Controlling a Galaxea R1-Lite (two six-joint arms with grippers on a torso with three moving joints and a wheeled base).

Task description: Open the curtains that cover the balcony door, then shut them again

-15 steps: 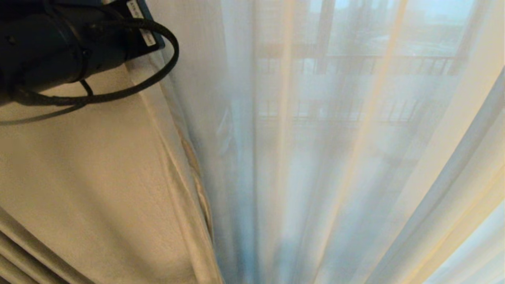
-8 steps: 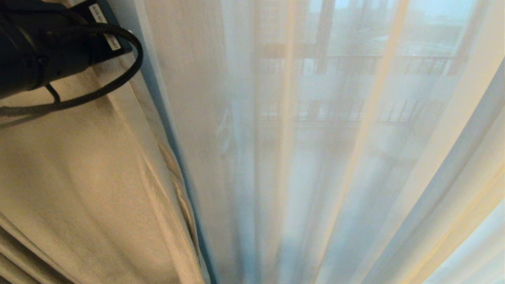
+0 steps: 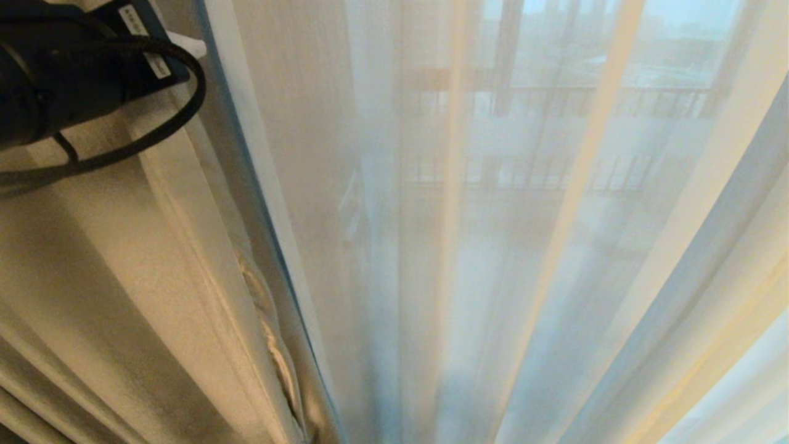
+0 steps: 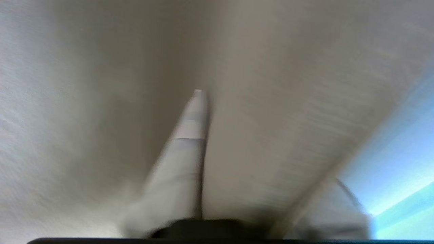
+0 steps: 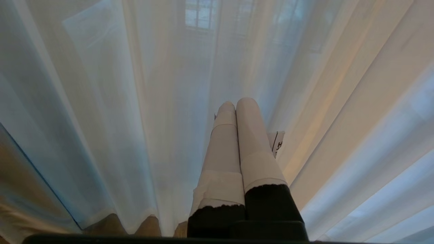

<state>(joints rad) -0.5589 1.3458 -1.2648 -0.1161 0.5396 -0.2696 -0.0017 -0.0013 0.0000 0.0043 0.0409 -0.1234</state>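
Curtains fill every view. The cream layer [image 3: 123, 277] hangs at the left of the head view, bunched into folds, with its hemmed edge running down toward the bottom centre. The sheer [image 3: 493, 246] covers the centre and right in long pleats and lies just beside the cream edge. Through the sheer, a dark upright of the door [image 3: 506, 55] and a railing [image 3: 616, 92] show dimly.

The left arm [image 3: 49, 80] reaches in at the top left of the head view, a black cable [image 3: 154, 129] looping below it, and its front end lies against the cream layer near that layer's edge. In the left wrist view the left gripper [image 4: 268, 142] is pressed up close to the cream cloth. One pale finger [image 4: 190, 145] lies flat against the fabric; a blurred pale shape off to the side seems to be the other finger, standing well apart from the first. Cloth spans the gap between them, loose and not pinched, so the jaws stand parted with nothing gripped.

The right gripper [image 5: 235, 101] shows only in its own wrist view. Its two white-wrapped fingers are pressed together along their whole length, holding nothing, and point at the sheer without touching it. A small printed tag [image 5: 277, 144] shows just behind them.
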